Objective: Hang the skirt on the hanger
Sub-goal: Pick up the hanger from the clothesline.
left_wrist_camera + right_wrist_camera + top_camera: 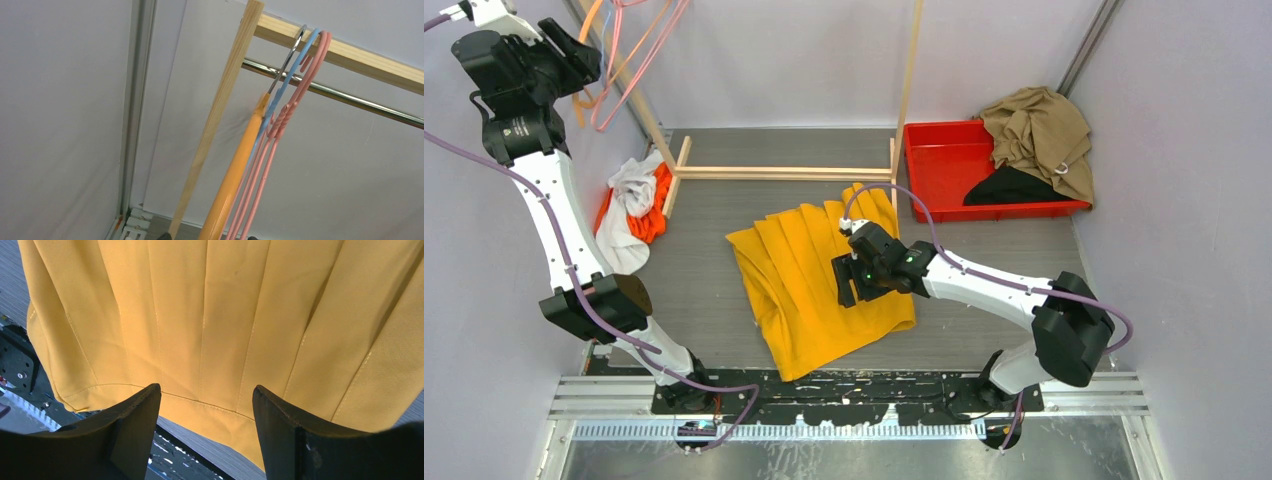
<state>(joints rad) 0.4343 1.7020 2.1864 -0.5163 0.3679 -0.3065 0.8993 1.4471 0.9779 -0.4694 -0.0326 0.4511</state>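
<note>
Holds the right gripper (205,395) wide open, nothing between its fingers, and hangs it just above the yellow skirt (799,285), over the stitched band along one edge of the pleats; cannot tell from the wrist view whether the fingertips touch the cloth. Shows the skirt lying flat on the grey table (704,280) about the middle of the overhead view, spread from the centre toward 7 o'clock, with the gripper over its 3 o'clock side and the right arm running back toward 4 o'clock. Holds the left gripper (582,52) high at 10 o'clock, up beside the hangers; cannot tell whether its jaws stand apart or closed, nor whether they touch a hanger, since only dark tips peep in at the bottom edge of the left wrist view. Finds there an orange hanger (232,175), a blue hanger (300,57) and pink hangers (286,114) hung together by their hooks over a wooden beam above a metal rail (360,102), close against the wooden post (220,110) at the rack's end. Skirt and hangers well apart. Has a heap of white and orange clothes (634,200) at 9 o'clock by the rack's foot, and at 2 o'clock a red tray (944,165) with a tan garment (1039,130) draped over its far corner and a black garment (1009,188) inside.
</note>
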